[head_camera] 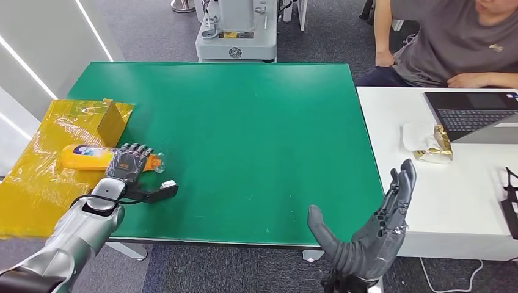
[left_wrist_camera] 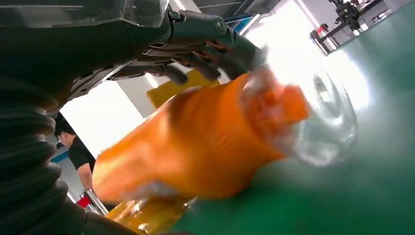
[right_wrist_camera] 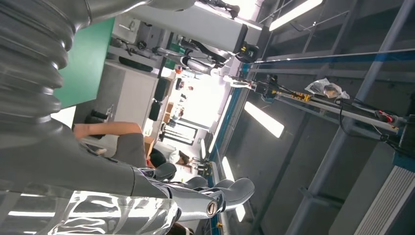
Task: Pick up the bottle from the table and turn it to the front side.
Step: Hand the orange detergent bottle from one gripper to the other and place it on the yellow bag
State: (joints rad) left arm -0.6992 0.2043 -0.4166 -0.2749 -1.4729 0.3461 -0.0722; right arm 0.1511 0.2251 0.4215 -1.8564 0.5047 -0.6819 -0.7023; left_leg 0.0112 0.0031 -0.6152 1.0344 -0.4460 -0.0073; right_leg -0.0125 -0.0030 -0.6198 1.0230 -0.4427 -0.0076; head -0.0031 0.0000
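Label on the orange bottle point(head_camera: 85, 157) too blurred to read; lying on its side at the left edge of the green table point(head_camera: 256, 134), partly over the yellow plastic sheet point(head_camera: 36, 177), clear cap point(left_wrist_camera: 323, 122) toward the table's middle, near a small brown box point(head_camera: 112, 122). Left hand point(head_camera: 127, 163) laid over the bottle's cap end with fingers point(left_wrist_camera: 195, 61) open across it, though a firm grip cannot be told. Right hand point(head_camera: 379, 229) raised off the near right corner, holding nothing, fingers straight; beyond, a white desk point(head_camera: 391, 152) with a laptop point(head_camera: 473, 113), a gold packet point(head_camera: 435, 146) and a seated person point(head_camera: 452, 43).
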